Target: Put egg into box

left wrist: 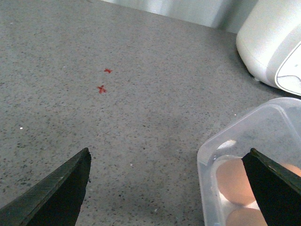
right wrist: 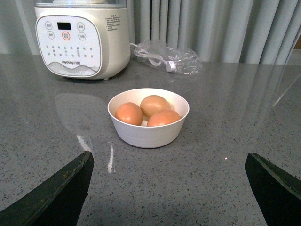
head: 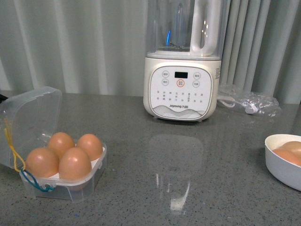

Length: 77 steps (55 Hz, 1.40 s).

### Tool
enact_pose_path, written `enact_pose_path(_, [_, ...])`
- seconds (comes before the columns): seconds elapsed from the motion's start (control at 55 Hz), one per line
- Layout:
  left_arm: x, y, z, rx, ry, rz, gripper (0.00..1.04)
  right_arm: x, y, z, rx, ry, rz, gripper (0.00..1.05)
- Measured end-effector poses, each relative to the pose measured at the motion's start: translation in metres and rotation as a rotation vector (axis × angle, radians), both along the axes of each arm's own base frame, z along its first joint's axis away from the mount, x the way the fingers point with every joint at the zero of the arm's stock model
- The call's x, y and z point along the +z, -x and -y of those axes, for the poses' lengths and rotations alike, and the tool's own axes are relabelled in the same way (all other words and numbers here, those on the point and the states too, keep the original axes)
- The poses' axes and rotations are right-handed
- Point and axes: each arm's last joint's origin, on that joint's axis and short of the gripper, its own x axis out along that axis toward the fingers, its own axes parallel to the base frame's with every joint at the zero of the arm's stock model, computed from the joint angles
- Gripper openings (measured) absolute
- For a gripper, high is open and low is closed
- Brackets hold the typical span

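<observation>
The clear plastic box [head: 70,186] stands at the front left with its lid [head: 33,113] open and tilted back. Several brown eggs [head: 75,163] fill its white tray. Yellow and blue rubber bands [head: 21,169] hang at its left corner. My left gripper [left wrist: 169,151] is open and empty over the bare counter, just beside the box [left wrist: 263,122], where two eggs [left wrist: 233,181] show through the plastic. My right gripper [right wrist: 169,155] is open and empty, short of a white bowl [right wrist: 148,134] holding three brown eggs [right wrist: 155,105]. Only a tip of my left gripper shows in the front view.
A white blender [head: 181,89] stands at the back centre, also in the right wrist view [right wrist: 82,37]. A clear bag with a cord [head: 249,101] lies to its right. The bowl [head: 282,169] sits at the right edge. Two red marks [left wrist: 103,80] are on the grey counter.
</observation>
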Motion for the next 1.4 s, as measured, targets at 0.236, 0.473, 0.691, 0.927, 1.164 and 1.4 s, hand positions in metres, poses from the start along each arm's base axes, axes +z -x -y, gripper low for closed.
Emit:
enact_pose_path(0.236, [0.006,0.007,0.034,-0.082,0.014,0.03,0.98,0.0,0.0,0.0,0.0,0.0,0.0,0.98])
enact_pose_path(0.473, [-0.008,0.021,0.078,-0.23,-0.021,-0.023,0.98,0.0,0.0,0.0,0.0,0.0,0.0,0.98])
enact_pose_path(0.691, [-0.017,0.027,0.09,-0.276,-0.061,-0.064,0.98,0.0,0.0,0.0,0.0,0.0,0.0,0.98])
enact_pose_path(0.927, [-0.014,0.029,0.088,-0.277,-0.059,-0.069,0.98,0.0,0.0,0.0,0.0,0.0,0.0,0.98])
enact_pose_path(1.164, [0.018,0.033,0.066,-0.213,-0.005,0.009,0.98,0.0,0.0,0.0,0.0,0.0,0.0,0.98])
enact_pose_path(1.4, [0.047,0.063,0.026,-0.075,0.038,0.087,0.98,0.0,0.0,0.0,0.0,0.0,0.0,0.98])
